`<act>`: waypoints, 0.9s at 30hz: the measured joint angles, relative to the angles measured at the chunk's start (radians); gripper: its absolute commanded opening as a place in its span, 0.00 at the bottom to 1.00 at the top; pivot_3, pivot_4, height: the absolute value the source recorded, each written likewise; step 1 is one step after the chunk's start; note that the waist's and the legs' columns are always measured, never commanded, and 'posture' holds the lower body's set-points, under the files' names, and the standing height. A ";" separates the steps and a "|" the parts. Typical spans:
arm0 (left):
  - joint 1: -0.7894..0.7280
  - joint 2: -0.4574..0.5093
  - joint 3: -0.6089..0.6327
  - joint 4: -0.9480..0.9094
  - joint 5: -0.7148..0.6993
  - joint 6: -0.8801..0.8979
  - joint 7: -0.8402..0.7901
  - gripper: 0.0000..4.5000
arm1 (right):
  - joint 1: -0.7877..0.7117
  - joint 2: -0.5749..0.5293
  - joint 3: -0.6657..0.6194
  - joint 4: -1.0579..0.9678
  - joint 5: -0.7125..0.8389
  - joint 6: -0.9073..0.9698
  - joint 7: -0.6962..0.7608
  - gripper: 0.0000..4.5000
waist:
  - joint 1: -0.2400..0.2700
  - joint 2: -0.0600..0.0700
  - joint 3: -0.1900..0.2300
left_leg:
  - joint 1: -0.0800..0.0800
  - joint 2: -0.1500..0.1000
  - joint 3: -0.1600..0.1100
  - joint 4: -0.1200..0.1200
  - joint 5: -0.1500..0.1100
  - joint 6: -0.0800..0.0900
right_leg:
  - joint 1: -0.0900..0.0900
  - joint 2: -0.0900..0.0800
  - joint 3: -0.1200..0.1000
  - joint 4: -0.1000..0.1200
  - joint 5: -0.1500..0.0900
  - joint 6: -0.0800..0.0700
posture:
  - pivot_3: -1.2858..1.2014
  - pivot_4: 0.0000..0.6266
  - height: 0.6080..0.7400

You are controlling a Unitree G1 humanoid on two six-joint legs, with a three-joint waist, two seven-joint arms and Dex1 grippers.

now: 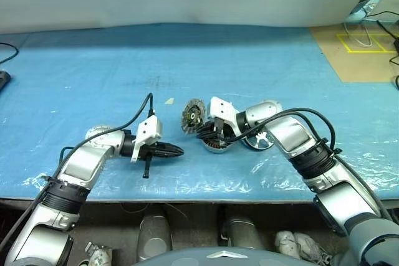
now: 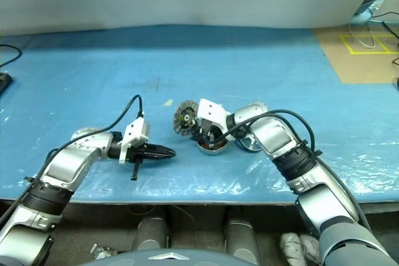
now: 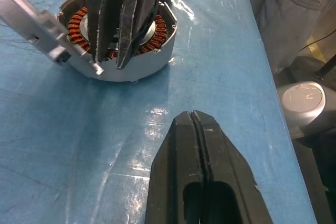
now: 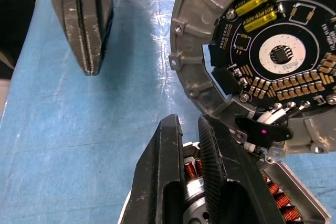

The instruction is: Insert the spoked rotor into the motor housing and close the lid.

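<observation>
The motor housing [image 1: 216, 147], a silver cup with copper windings, sits on the blue sheet near the table's front. The lid [image 1: 193, 116] stands tilted on edge at its left, its dark circuit face [image 4: 283, 56] turned toward my right wrist, with wires running to the housing [image 4: 283, 192]. My right gripper [image 1: 204, 133] reaches over the housing, its tips [image 4: 191, 119] past the rim and beside the lid's lower edge. Only a thin slit parts them, with the housing's rim in it. The spoked rotor [image 1: 259, 142] lies behind my right arm, partly hidden. My left gripper [image 1: 177, 150] is shut and empty, a short way left of the housing.
The blue plastic sheet [image 1: 124, 79] covers the table up to the front edge [image 1: 187, 199]. A brown mat with yellow tape and cables [image 1: 361, 42] lies at the back right. A black cable [image 1: 5, 60] sits at the far left. A person in pale clothing [image 3: 283, 19] stands nearby.
</observation>
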 measured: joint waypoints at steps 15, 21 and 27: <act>0.003 -0.001 -0.001 -0.001 0.000 -0.002 0.015 0.00 | -0.034 0.124 -0.064 0.172 -0.106 -0.052 -0.194 0.13 | -0.001 -0.001 0.000 | 0.001 0.000 0.000 0.001 0.000 0.000 | 0.001 0.000 0.000 0.001 0.000 0.000 | 0.52 0.24 1.00; 0.000 -0.003 -0.004 -0.001 0.000 -0.001 0.018 0.00 | -0.033 0.118 -0.127 0.142 -0.071 -0.027 -0.165 0.13 | -0.001 -0.001 0.000 | 0.001 0.000 0.000 0.001 0.000 0.000 | 0.001 0.000 0.000 0.001 0.000 0.000 | 0.52 0.24 1.00; -0.027 -0.003 -0.009 -0.001 0.000 0.006 0.017 0.00 | 0.002 0.081 -0.169 -0.058 0.053 0.056 -0.071 0.13 | 0.001 -0.001 0.000 | 0.001 0.000 0.000 0.001 0.000 0.000 | 0.001 0.000 0.000 0.001 0.000 0.000 | 0.52 0.24 1.00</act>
